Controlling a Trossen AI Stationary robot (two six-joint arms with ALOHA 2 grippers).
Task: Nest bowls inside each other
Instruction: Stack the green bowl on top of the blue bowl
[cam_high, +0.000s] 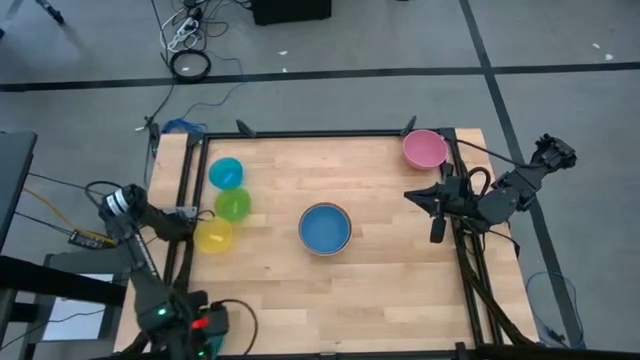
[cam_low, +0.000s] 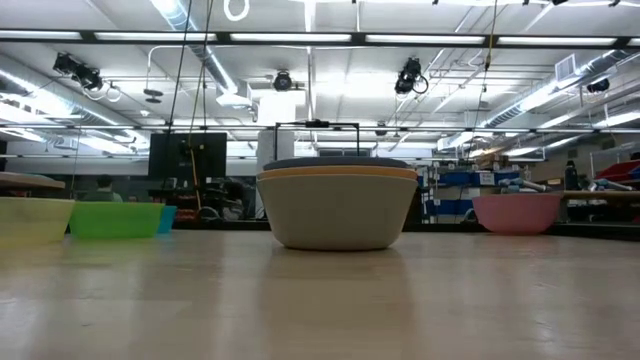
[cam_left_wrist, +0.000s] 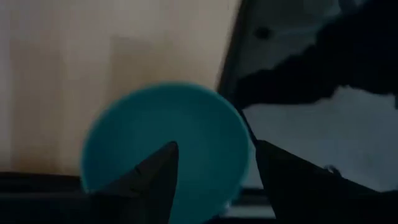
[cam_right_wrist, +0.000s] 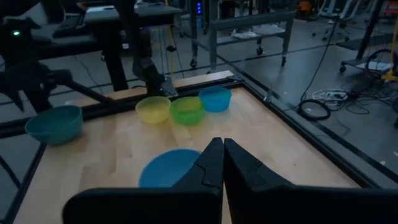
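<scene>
Wooden bench (cam_high: 380, 200) carries a blue-topped bowl stack (cam_high: 325, 229) at centre. My left pincer (cam_high: 190, 228), jaws spread, is still well above the teal bowl rim; light, slick plastic, so pinch the wall. Right pincer (cam_right_wrist: 222, 163) waits closed.

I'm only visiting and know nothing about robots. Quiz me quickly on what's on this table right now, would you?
1. True or false: the pink bowl sits nested in the centre stack.
2. Which bowl lies between the cyan bowl and the yellow bowl? A lime green; B blue; C grey.
3. Fill in: the right pincer is ____ (open or shut).
Key: 1 false, it stands alone; 2 A; 3 shut.
</scene>
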